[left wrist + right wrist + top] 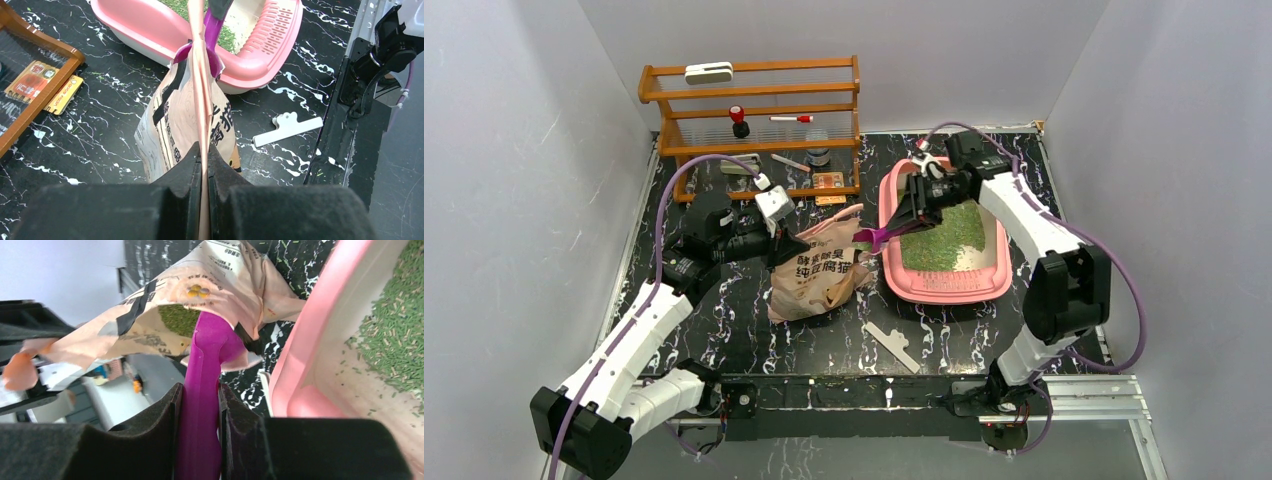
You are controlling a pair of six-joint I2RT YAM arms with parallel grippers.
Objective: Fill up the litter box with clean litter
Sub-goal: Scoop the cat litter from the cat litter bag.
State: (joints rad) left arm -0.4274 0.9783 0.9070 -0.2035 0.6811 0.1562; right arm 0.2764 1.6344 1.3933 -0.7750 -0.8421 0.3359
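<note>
A: litter box [944, 288], right of centre: pink plastic, smooth, slight gloss, cream inside. litter [939, 240]: green, grainy, rough.
B: And the bag [809, 285], centre?
A: Paper-looking, matt, creased. The scoop [202, 390]: purple plastic, smooth, semi-gloss.
B: Rest?
A: The table [724, 312]: black marble-look, white veins, glossy. The rack [749, 93], upper left: varnished wood, shiny. The clip [892, 345], lower centre: white plastic, matt.

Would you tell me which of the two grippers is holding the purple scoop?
The right gripper, shut on the scoop by its handle; the left gripper only pinches the bag by its edge.
</note>
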